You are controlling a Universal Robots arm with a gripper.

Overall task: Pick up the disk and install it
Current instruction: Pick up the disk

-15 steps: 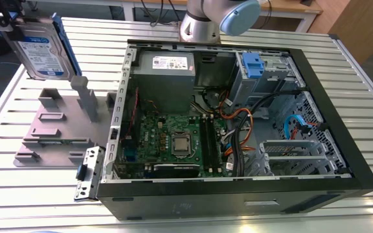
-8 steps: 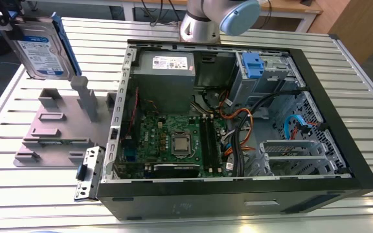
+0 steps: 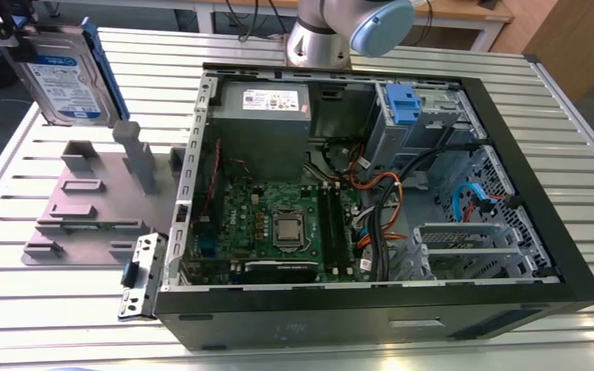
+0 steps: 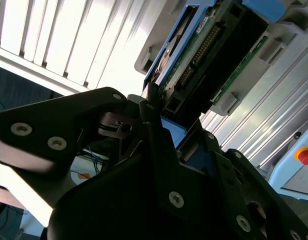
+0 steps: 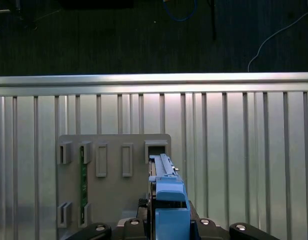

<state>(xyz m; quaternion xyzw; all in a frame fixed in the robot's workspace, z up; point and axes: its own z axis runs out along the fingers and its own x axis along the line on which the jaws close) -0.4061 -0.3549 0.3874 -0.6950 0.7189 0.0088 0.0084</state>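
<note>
Open air surrounds the silver-grey metal disk (image 3: pixel 65 77) above the upright posts of the grey plastic fixture (image 3: pixel 80 224). In the open black computer case (image 3: pixel 380 308), orange and black cables (image 3: pixel 374 185) crowd the grey metal drive bay (image 3: pixel 442 116).

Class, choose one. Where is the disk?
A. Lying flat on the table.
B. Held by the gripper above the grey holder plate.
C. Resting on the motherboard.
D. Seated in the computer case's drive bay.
B: in the exterior view the gripper holds the disk up over the grey holder plate, outside the computer case.
</note>
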